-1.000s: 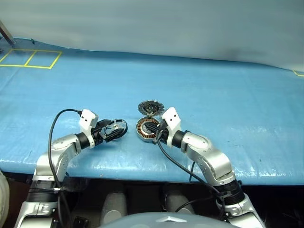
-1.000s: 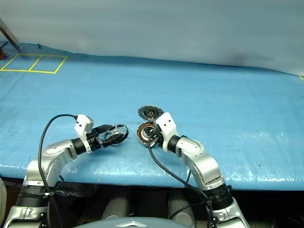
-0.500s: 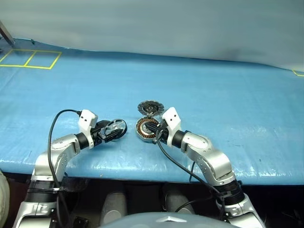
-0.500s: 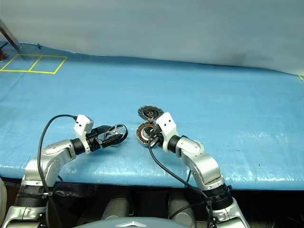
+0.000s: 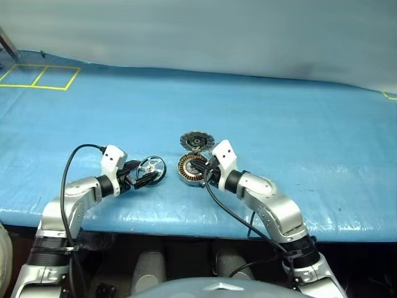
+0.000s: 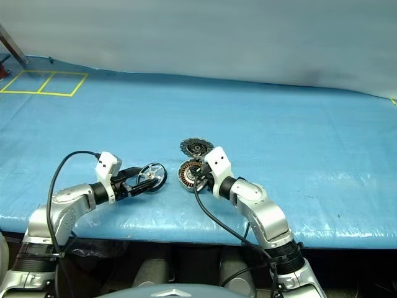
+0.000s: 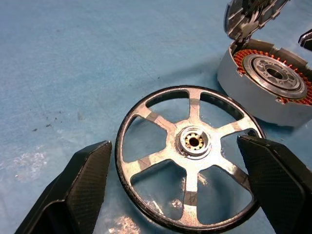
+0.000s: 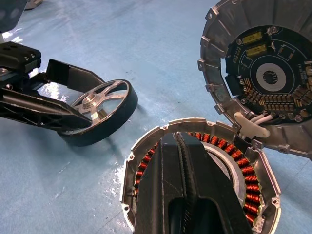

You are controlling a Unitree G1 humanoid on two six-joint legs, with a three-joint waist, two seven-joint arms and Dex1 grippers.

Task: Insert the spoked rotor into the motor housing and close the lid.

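A blue tarp (image 5: 279, 124) covered a table, with yellow taped squares (image 5: 40, 76) at its far left corner.

Near the front edge, the left gripper (image 7: 180, 190) reached toward the middle with its two black fingers (image 7: 83, 180) spread wide, one on each side of the rotor (image 7: 190, 156). The rotor was tilted up between them, a silvery wheel with a dark rim, six spokes and a small hub. The right-hand finger overlapped its rim in the left wrist view, so whether it was gripped could not be told.

Just to the rotor's right sat the housing (image 8: 253, 195), a shallow silver cup with a ring of copper windings around a metal hub. The rotor and housing were close but apart.

The right gripper (image 8: 183, 195) was clenched shut, its fingers pressed together and holding nothing. It lay over the housing's near rim, pointing toward the hub; whether it touched the metal could not be told.

The lid (image 8: 263, 78) stood open at the housing's far side, touching its rim, tilted up with its inner face showing: a segmented silver edge around a dark circuit board. White wires (image 8: 261, 119) ran from the board toward the housing.
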